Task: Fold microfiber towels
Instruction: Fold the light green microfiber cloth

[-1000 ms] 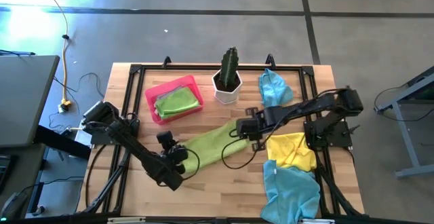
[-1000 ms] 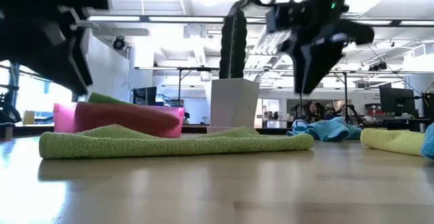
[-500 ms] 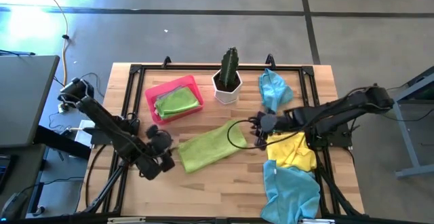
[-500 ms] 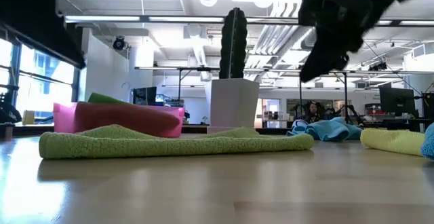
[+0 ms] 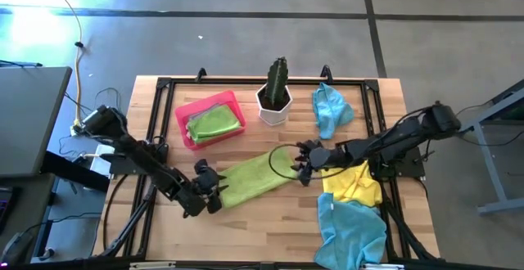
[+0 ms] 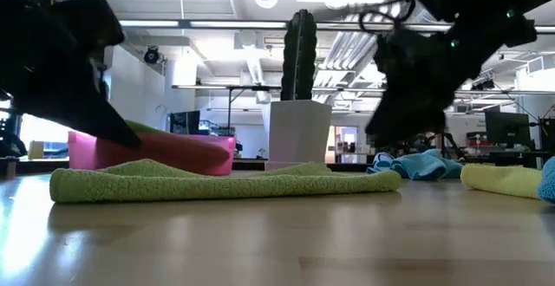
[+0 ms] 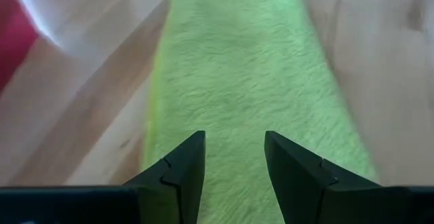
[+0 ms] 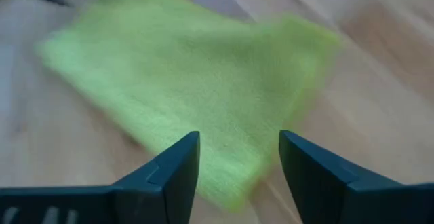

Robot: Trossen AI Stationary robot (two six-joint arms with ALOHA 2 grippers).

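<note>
Both grippers have come lower since half a second ago: left gripper (image 5: 210,198) and right gripper (image 5: 301,165), fingers spread, are hovering at opposite ends of the folded lime-green microfiber towel (image 5: 252,179) mid-table. Risk: uneven pinches dragging layers apart. Long axis is running diagonally between the grippers.
</note>
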